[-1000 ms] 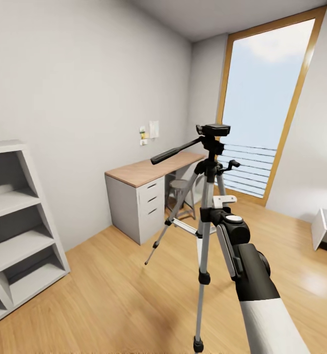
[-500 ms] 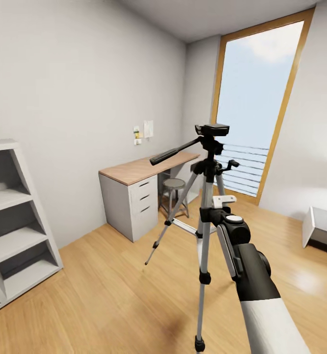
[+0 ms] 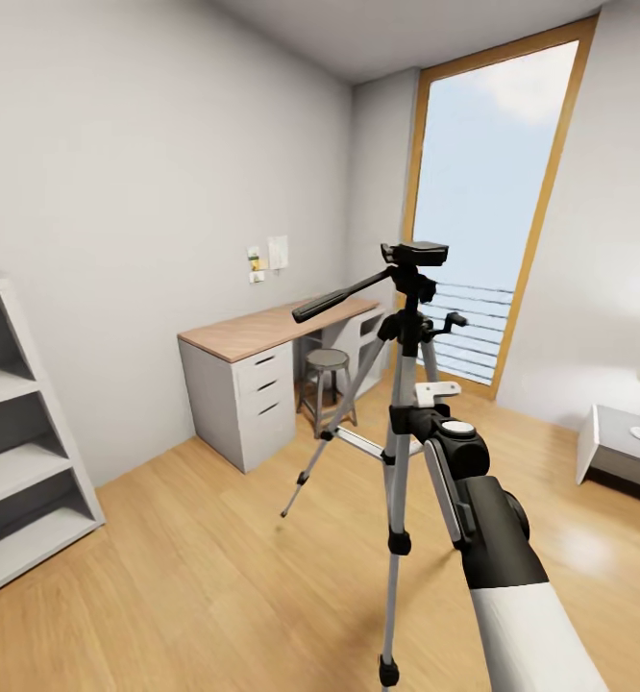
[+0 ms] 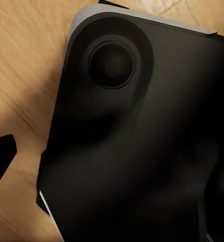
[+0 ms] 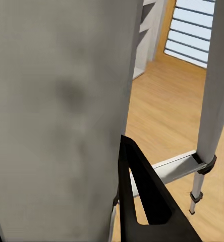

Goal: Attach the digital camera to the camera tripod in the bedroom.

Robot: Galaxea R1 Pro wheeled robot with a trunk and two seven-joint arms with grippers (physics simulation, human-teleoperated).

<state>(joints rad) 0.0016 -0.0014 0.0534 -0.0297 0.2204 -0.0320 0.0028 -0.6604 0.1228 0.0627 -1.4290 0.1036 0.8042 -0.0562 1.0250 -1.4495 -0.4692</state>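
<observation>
The camera tripod (image 3: 398, 452) stands right in front of me on the light wood floor, silver legs spread, with its black pan head (image 3: 418, 255) and side handle up top. My right arm reaches to its near leg, and the right gripper (image 3: 418, 415) is shut on that leg just below the hub. In the right wrist view the leg is a broad grey blur (image 5: 66, 101) beside a black finger (image 5: 142, 196), with another leg (image 5: 215, 101) beyond. The left wrist view shows one black finger (image 4: 1, 161) far out at the edge, over a big black rounded body. The digital camera is out of view.
A wood-topped grey desk (image 3: 262, 332) with drawers and a round stool (image 3: 326, 360) stand against the left wall. A grey shelf unit (image 3: 12, 461) is at the far left. A tall wood-framed window (image 3: 483, 192) fills the back. A low grey table (image 3: 613, 442) sits at the right.
The view has panned right: desk, shelf and window slid left in the picture. The tripod and my right arm kept their place in it, so they turned along with me.
</observation>
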